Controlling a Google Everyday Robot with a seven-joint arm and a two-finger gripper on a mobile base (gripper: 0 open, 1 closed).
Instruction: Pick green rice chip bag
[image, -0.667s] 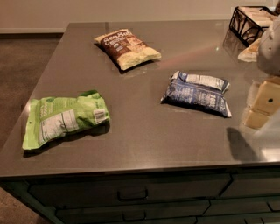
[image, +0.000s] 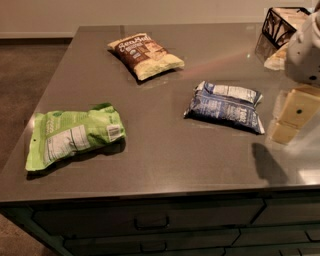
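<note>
Gripper (image: 292, 116): cream-coloured, at 3 o'clock over the right edge of the grey counter (image: 165, 155), holding nothing; it is spread fully open. Blue-and-white bag (image: 226, 106): flat, just beside the gripper at its 9 o'clock. Green rice chip bag (image: 74, 134): flat near the counter's 8 o'clock corner, label panel up, well apart from the gripper. Brown-and-yellow bag (image: 145, 55): 11 o'clock. Wire basket (image: 280, 24): 1 o'clock corner.
</note>
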